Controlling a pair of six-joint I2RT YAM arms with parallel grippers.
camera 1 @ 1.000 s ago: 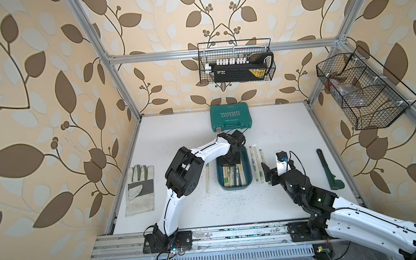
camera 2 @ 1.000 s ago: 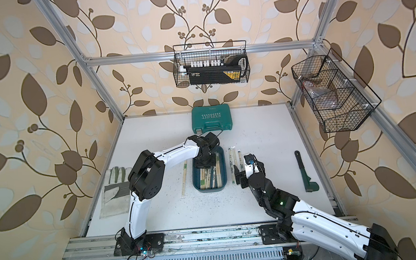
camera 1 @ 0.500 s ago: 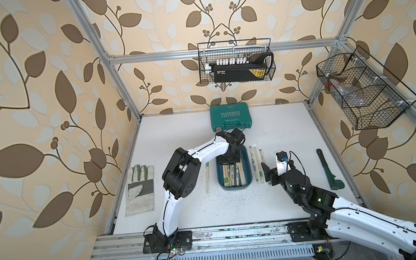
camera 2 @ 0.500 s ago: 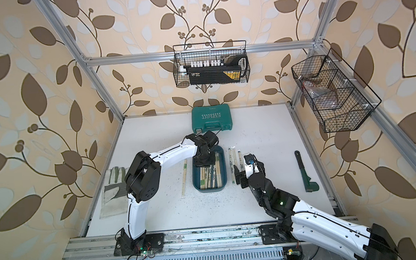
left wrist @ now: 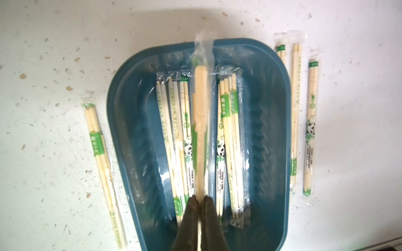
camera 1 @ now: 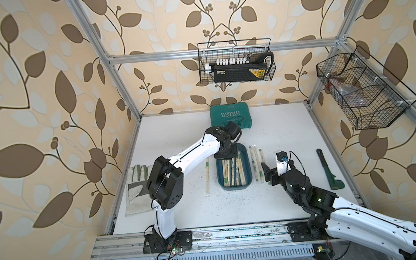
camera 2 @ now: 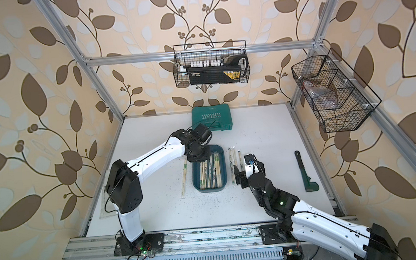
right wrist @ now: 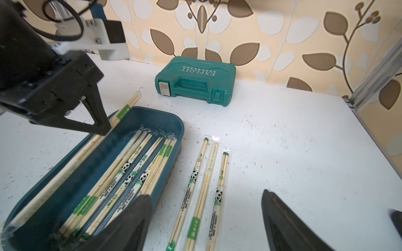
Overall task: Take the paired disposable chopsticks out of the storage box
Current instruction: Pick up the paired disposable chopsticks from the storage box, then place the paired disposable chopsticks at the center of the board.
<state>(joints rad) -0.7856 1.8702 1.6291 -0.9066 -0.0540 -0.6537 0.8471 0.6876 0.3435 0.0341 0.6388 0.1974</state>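
The storage box (camera 1: pixel 235 188) is a dark teal tray mid-table, seen in both top views (camera 2: pixel 209 189). Several paired disposable chopsticks (left wrist: pixel 230 134) in clear wrappers lie in it. My left gripper (left wrist: pixel 199 198) is over the box's far end (camera 1: pixel 225 154), shut on one pair (left wrist: pixel 201 121). That pair is tilted, one end over the rim (right wrist: pixel 82 152). My right gripper (right wrist: pixel 205 193) hangs open and empty just right of the box (camera 1: pixel 267 174), above three pairs (right wrist: pixel 206 180) on the table. A single pair (left wrist: pixel 102 165) lies left of the box.
A green tool case (camera 1: pixel 230 115) sits behind the box. A work glove (camera 1: pixel 137 185) lies at the left edge and a green-handled tool (camera 1: pixel 330 171) at the right. Wire baskets hang on the back wall (camera 1: pixel 236 63) and the right wall (camera 1: pixel 363 91).
My left arm has risen, keeping its grip on the pair. The right arm has not moved.
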